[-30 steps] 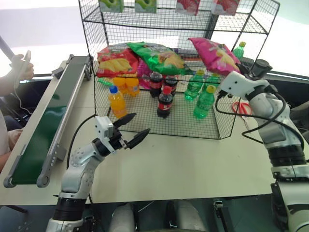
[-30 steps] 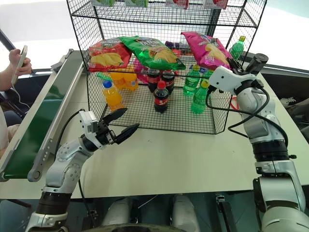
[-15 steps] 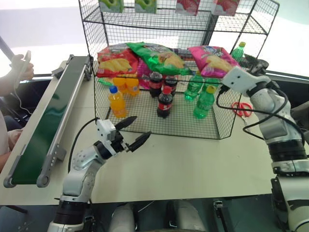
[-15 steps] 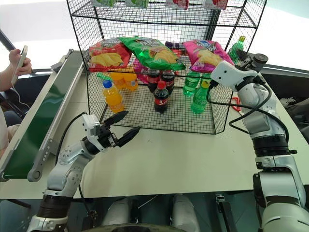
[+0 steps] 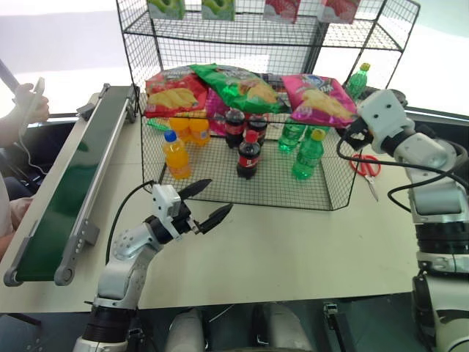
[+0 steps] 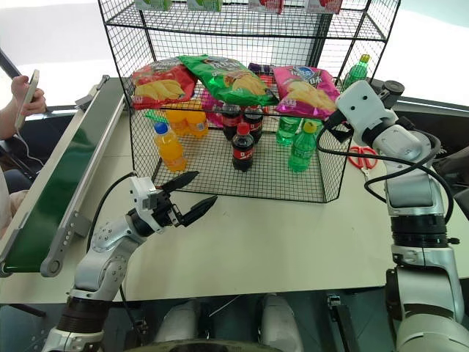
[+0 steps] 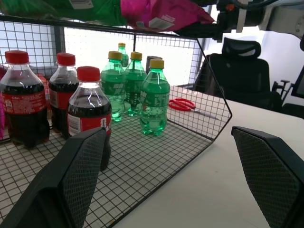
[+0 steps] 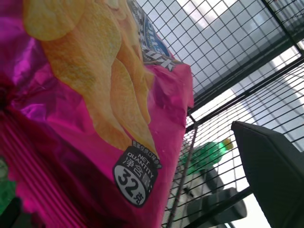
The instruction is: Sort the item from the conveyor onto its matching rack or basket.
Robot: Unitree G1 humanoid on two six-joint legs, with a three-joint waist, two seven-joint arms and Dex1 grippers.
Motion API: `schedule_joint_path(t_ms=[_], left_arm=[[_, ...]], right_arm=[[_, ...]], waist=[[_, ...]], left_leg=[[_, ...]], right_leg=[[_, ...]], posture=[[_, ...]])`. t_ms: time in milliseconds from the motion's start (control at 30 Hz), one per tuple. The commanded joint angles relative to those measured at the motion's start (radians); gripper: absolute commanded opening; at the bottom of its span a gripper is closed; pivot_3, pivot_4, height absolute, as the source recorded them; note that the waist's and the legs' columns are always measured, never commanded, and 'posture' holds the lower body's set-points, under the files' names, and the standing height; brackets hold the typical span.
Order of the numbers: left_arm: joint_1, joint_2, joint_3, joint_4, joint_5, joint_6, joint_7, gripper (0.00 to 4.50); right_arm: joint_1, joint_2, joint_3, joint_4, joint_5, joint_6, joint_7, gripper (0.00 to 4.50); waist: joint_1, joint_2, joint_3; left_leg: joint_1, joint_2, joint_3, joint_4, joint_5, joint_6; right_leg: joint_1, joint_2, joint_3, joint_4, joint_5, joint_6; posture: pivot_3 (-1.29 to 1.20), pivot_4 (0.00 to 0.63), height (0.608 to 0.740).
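Already shelved, the pink chip bag (image 6: 306,86) lies flat on the middle tier of the black wire rack (image 6: 220,110), at its right end, beside a green chip bag (image 6: 229,78) and a red chip bag (image 6: 157,83) that share the same tier, which suggests this shelf is the matching place for snack bags. The right gripper (image 5: 352,126) hangs just off the rack's right side, next to the bag; in the right wrist view one dark finger stands clear of the bag's glossy printed face, the fingers spread wide with nothing between them, so the bag appears to be resting on the wire by its own weight. Below, on the rack's bottom tier, cola bottles (image 5: 248,154), green soda bottles (image 5: 308,155) and an orange soda bottle (image 5: 176,154) stand upright in groups by kind. The left gripper (image 6: 188,196) hovers low over the bench (image 6: 293,242) in front of the rack, its fingers wide apart and empty, seemingly kept out of the way. The green conveyor (image 5: 69,191) runs along the bench's left edge with no item visible on its belt. Red-handled scissors (image 6: 361,155) lie on the bench to the rack's right. A person's hand (image 5: 31,104) holds a phone at far left. By the look of it, the sorting step is not quite done, with the right gripper still adjusting the pink bag.
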Motion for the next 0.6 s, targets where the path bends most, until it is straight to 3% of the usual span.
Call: schedule_joint_path(t_ms=[33, 167, 267, 500, 533, 600], left_arm=[[-0.002, 0.0, -0.004, -0.022, 0.006, -0.023, 0.002, 4.5], [0.0, 0.002, -0.012, -0.024, 0.016, -0.029, 0.0, 4.5], [0.002, 0.003, -0.012, -0.026, 0.022, -0.032, 0.0, 4.5], [-0.002, 0.006, -0.01, -0.031, 0.022, -0.028, 0.002, 4.5], [0.0, 0.006, -0.012, -0.033, 0.023, -0.028, 0.002, 4.5], [0.003, 0.003, -0.016, -0.035, 0.024, -0.028, 0.003, 4.5]], right_arm=[[-0.01, -0.001, -0.036, -0.068, 0.058, 0.011, 0.01, 4.42], [-0.01, -0.003, -0.037, -0.076, 0.059, -0.027, -0.014, 4.42], [-0.002, -0.009, -0.023, -0.076, 0.056, -0.051, -0.007, 3.71], [0.023, -0.033, 0.012, -0.059, 0.015, -0.138, -0.003, 0.29], [0.023, -0.041, 0.019, -0.052, -0.005, -0.161, -0.014, 0.06], [0.015, -0.059, 0.032, -0.029, -0.057, -0.209, -0.047, 0.06]], waist=[[0.002, 0.001, 0.0], [0.007, 0.0, 0.0], [0.005, 0.0, 0.0], [0.004, 0.0, 0.0], [0.004, 0.001, 0.0], [0.004, 0.001, 0.0]], left_leg=[[0.0, 0.0, 0.0, 0.0, 0.0, 0.0], [-0.001, -0.001, 0.0, 0.0, 0.0, 0.0], [-0.001, -0.001, 0.0, 0.0, 0.0, 0.0], [-0.001, -0.001, 0.0, 0.0, 0.0, 0.0], [-0.001, -0.001, 0.0, 0.0, 0.0, 0.0], [-0.001, -0.001, 0.0, 0.0, 0.0, 0.0]], right_leg=[[0.0, 0.0, 0.0, 0.0, 0.0, 0.0], [0.0, 0.0, 0.0, -0.001, 0.0, 0.0], [0.0, 0.0, 0.0, -0.001, 0.0, 0.0], [0.0, 0.0, 0.0, -0.001, 0.0, 0.0], [0.0, 0.0, 0.0, -0.001, 0.0, 0.0], [0.0, 0.0, 0.0, -0.001, 0.0, 0.0]], posture=[[0.0, 0.15, 0.726], [0.0, 0.15, 0.726], [0.0, 0.15, 0.726], [0.0, 0.15, 0.726], [0.0, 0.15, 0.726], [0.0, 0.15, 0.726]])
